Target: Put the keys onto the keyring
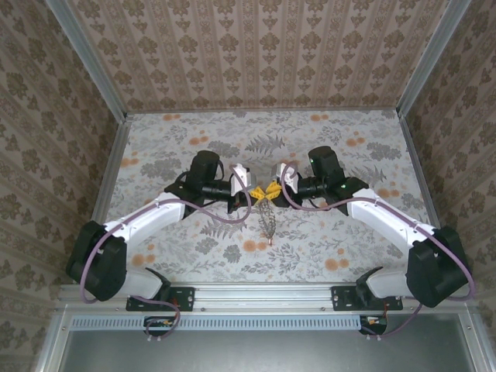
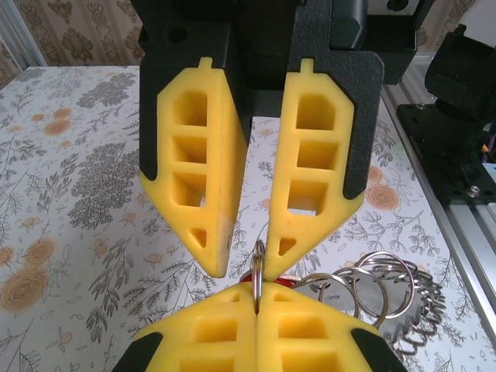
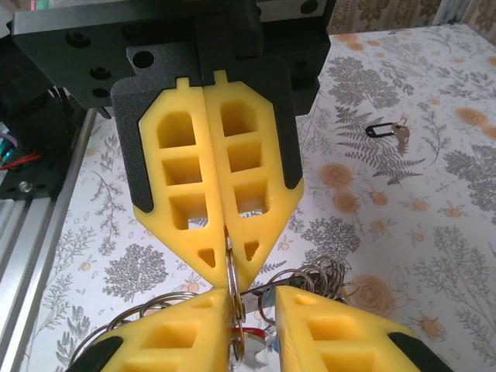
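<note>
Both my arms reach in over the flowery table point(image 1: 349, 248) and meet near the middle. From above, my left arm comes in from 8 o'clock and my right arm from 4 o'clock. Each arm is bent at the elbow. Both wrists are turned sideways, so the two grippers point at each other, tip to tip.

My left gripper point(image 3: 227, 263) is squeezed all the way shut. Its two yellow fingers point(image 2: 217, 333) press flat together. They pinch the thin metal keyring point(image 2: 258, 271), which stands on its edge between them.

My right gripper point(image 2: 246, 263) is open a little. There is a small gap between its yellow fingers point(image 3: 333, 333). In my right wrist camera the keyring runs down beside the finger at 7 o'clock, just by the gap. I cannot tell if that finger touches it. This gripper is not squeezing anything.

The keys point(image 1: 268, 221) are in a grey bunch just past the finger tips, toward 6 o'clock from above. There is a tiny red bit at the low end. In my left wrist camera the bunch is at 4 o'clock, with a few shiny small rings point(image 2: 353, 291) beside it.

One loose key point(image 3: 401, 133) with a black loop lies flat on the table, well apart, at 2 o'clock in my right wrist camera.
</note>
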